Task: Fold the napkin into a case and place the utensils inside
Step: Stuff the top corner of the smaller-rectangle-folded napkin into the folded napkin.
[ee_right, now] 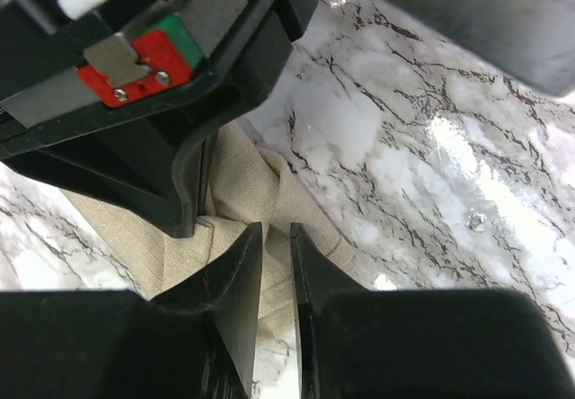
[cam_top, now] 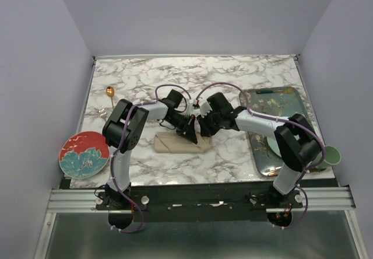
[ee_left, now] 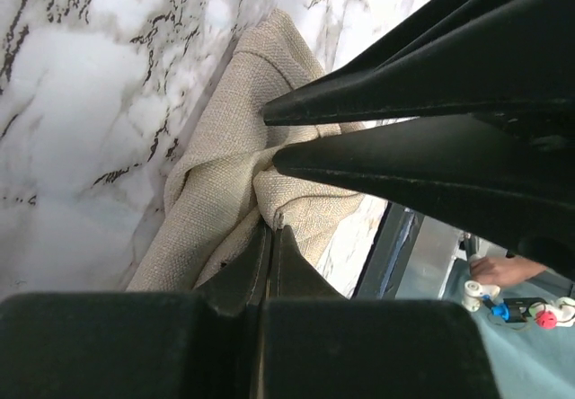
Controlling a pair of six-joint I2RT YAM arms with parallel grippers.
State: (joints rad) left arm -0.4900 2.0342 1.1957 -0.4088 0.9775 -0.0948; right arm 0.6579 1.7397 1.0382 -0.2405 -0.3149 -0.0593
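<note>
left jaws pinching napkin fold, right jaws a crack apart beside them

left gripper (ee_left: 271,230): fingers pressed together, clamped on a raised pucker of the plain beige-tan cloth napkin (ee_left: 225,165). the cloth bunches up into the tips.

right gripper (ee_right: 269,237): the two black fingers stand slightly apart with a narrow slit between them, pointing down at the same fold. whether the tips touch the cloth i cannot tell from the wrist view. in the left wrist view the slit shows light through it.

the two grippers meet nose to nose over the right part of the napkin (cam_top: 172,144). it lies as a narrow oblong band, long side left to right, near the middle of the white marble-patterned table (cam_top: 233,72).

small shiny gold spoon (cam_top: 109,91): on the bare table at far left, well apart from the napkin.

round red plate with a blue flower (cam_top: 84,154): near left corner. dark rectangular tray with a blossom print (cam_top: 285,98): right side, under the right arm. pale green cup (cam_top: 330,154): at the table's right edge, beside the tray.
</note>
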